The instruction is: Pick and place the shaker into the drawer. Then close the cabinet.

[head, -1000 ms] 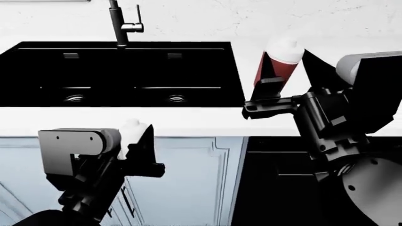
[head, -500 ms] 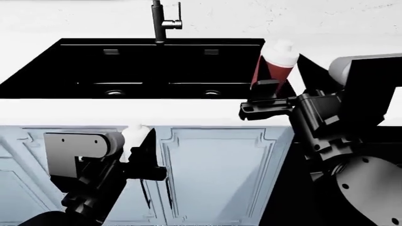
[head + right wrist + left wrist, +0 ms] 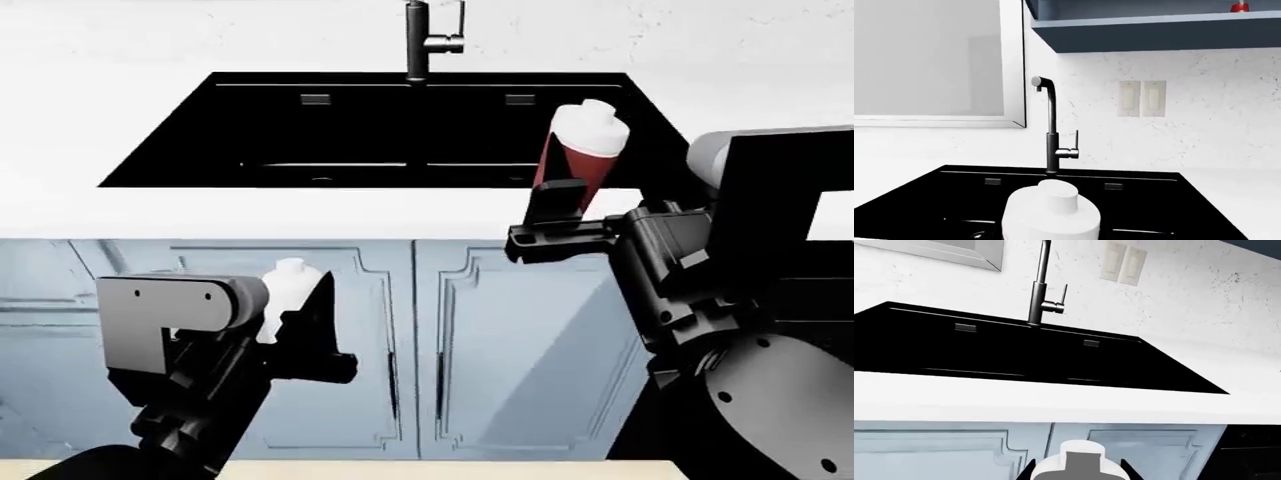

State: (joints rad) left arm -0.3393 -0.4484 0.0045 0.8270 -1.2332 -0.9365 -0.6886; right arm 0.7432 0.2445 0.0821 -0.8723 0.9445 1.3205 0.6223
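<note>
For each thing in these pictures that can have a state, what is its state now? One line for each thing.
shaker: held off the counter in the right gripper, tilted, white cap on.
right gripper: shut on the shaker.
left gripper: shut on a white bottle.
cabinet doors: both shut below the sink.
sink: looks empty.
faucet: no water seen running.
drawer: no open one in view.

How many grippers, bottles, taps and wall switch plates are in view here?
Grippers: 2, left gripper and right gripper
Bottles: 2, the shaker and a white bottle
Taps: 1, the faucet
Switch plates: 2
Total: 7
</note>
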